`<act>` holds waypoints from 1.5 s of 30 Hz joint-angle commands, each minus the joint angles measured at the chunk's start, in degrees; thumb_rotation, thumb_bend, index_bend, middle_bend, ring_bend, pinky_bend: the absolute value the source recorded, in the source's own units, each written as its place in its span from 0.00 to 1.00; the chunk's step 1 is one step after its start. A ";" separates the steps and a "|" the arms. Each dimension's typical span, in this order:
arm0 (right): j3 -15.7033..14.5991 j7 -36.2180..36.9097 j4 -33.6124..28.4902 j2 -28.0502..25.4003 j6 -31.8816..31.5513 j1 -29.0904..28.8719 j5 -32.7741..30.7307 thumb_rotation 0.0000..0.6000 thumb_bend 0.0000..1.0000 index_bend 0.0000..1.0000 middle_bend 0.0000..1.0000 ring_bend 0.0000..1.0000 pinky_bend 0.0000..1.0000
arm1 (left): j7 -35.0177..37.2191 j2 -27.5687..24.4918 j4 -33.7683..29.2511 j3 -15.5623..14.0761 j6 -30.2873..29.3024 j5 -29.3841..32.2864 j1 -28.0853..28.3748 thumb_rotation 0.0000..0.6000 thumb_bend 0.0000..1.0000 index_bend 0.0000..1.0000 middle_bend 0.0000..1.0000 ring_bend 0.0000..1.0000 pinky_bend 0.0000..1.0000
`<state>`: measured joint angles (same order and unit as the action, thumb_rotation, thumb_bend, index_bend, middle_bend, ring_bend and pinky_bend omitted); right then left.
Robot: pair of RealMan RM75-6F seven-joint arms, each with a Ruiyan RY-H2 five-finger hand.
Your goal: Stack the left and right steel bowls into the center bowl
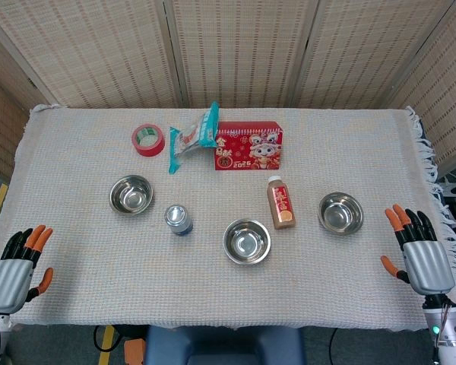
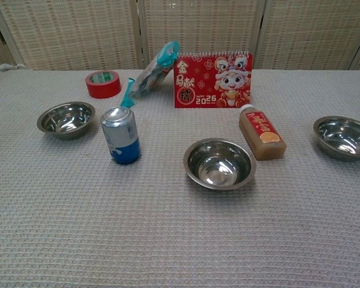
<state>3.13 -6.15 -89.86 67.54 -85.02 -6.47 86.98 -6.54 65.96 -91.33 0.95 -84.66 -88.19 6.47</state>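
Three empty steel bowls stand apart on the woven cloth. The left bowl [image 1: 131,194] [image 2: 66,119] is at mid-left, the center bowl [image 1: 247,241] [image 2: 219,163] nearer the front, the right bowl [image 1: 340,212] [image 2: 344,136] at mid-right. My left hand [image 1: 17,266] hovers at the front left corner, fingers apart, holding nothing, far from the left bowl. My right hand [image 1: 419,254] is at the front right edge, fingers spread and empty, a little right of and nearer than the right bowl. The chest view shows neither hand.
A blue and silver can [image 1: 178,219] [image 2: 121,135] stands between the left and center bowls. A brown bottle [image 1: 280,201] [image 2: 261,132] lies between the center and right bowls. Behind are a red tape roll [image 1: 148,140], a snack bag [image 1: 192,137] and a red calendar [image 1: 248,146].
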 commanded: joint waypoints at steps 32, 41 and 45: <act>1.40 0.05 0.40 -0.05 2.55 -0.02 -3.09 1.00 0.15 0.00 0.00 0.00 0.00 | 8.62 35.80 51.11 7.38 22.77 2.37 26.57 1.00 0.42 0.21 0.00 0.00 0.08; 1.43 0.22 0.07 -0.50 2.80 -0.02 -3.45 1.00 0.15 0.00 0.00 0.00 0.00 | 11.04 43.65 65.83 7.16 20.12 1.85 30.01 1.00 0.42 0.50 0.05 0.00 0.08; 1.44 0.34 -0.07 -0.68 2.71 0.04 -3.50 1.00 0.15 0.00 0.00 0.00 0.00 | 13.03 46.65 71.42 6.74 17.73 1.38 30.99 1.00 0.42 0.63 0.13 0.00 0.09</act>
<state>4.57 -5.82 -89.93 66.86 -82.31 -6.42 83.48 4.99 110.50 -22.74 7.96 -65.29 -86.45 36.48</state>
